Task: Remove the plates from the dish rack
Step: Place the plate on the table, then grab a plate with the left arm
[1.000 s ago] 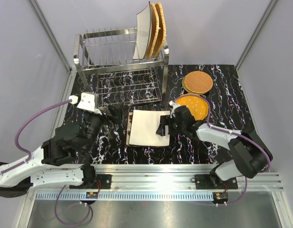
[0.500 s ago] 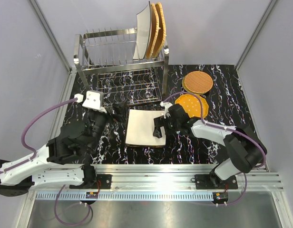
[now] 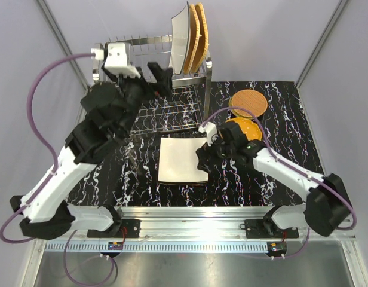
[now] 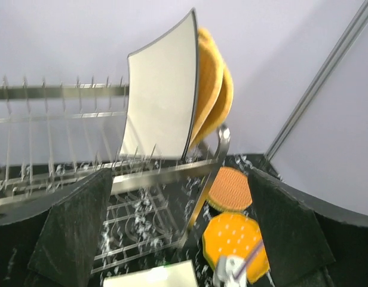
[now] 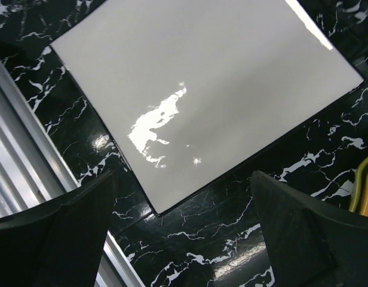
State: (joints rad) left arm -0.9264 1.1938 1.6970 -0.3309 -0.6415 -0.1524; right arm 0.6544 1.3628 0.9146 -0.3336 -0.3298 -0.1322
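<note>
The steel dish rack (image 3: 149, 89) stands at the back. A white square plate (image 3: 179, 43) and two woven tan-orange plates (image 3: 200, 36) stand upright at its right end. My left gripper (image 3: 157, 81) is open and empty, raised to the rack's top tier, left of the upright plates. In the left wrist view the white plate (image 4: 160, 101) and woven plates (image 4: 215, 89) stand ahead, apart from the fingers (image 4: 76, 233). My right gripper (image 3: 203, 162) is open and empty just above the right edge of a white square plate (image 3: 181, 158) lying flat on the table, which also shows in the right wrist view (image 5: 202, 89).
A round woven plate (image 3: 248, 103) and an orange dotted scalloped plate (image 3: 247, 133) lie on the black marbled table right of the rack. The rack's lower shelf (image 3: 166, 110) holds nothing. An aluminium rail (image 3: 190, 215) runs along the near edge. Grey walls enclose the sides.
My left arm has swung up from well above the table to the rack's top tier. My right gripper has drawn back slightly from the white plate, which now lies flat.
</note>
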